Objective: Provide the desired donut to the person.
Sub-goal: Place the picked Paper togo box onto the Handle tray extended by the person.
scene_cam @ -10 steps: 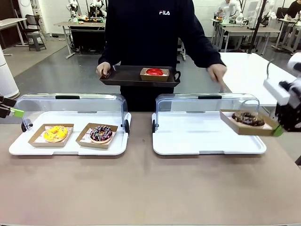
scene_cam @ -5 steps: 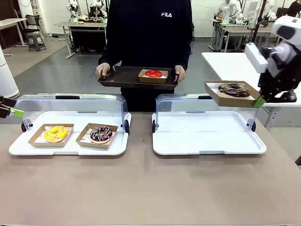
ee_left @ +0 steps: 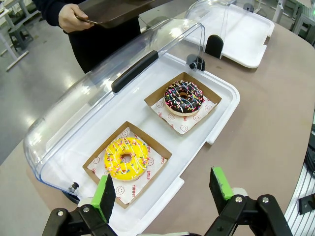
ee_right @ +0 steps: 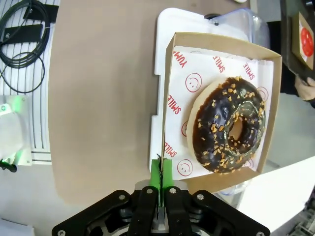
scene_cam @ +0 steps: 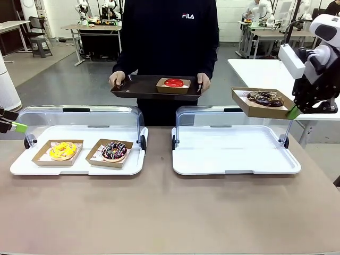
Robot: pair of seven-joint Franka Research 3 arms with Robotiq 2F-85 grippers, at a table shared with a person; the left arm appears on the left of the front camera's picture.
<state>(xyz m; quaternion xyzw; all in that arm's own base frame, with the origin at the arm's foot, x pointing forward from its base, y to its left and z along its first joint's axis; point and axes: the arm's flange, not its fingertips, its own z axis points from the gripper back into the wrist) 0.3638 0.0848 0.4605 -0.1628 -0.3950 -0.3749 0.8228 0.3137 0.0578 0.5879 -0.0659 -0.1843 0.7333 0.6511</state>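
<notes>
grip check: right gripper [ee_right: 161, 173] clamped tight on one wall of the cardboard box [scene_cam: 249, 109] carrying the chocolate donut [scene_cam: 264, 98], aloft above the right display case [scene_cam: 234, 154]. left gripper [ee_left: 162, 189] wide open, empty. beyond, the person [scene_cam: 164, 37] holds a serving tray [scene_cam: 135, 85]. i judge the edge-only hold could let the box tip, spilling the donut.

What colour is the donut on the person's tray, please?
Red donut; the front view shows it best.

Four boxed donuts show, namely yellow donut [scene_cam: 62, 150], sprinkled donut [scene_cam: 113, 151], red donut [scene_cam: 173, 83] and nut donut [scene_cam: 265, 98], with two lidded white trays, left tray [scene_cam: 16, 169] and right tray [scene_cam: 234, 168], one dark tray [scene_cam: 134, 88], one person [scene_cam: 164, 37].
</notes>
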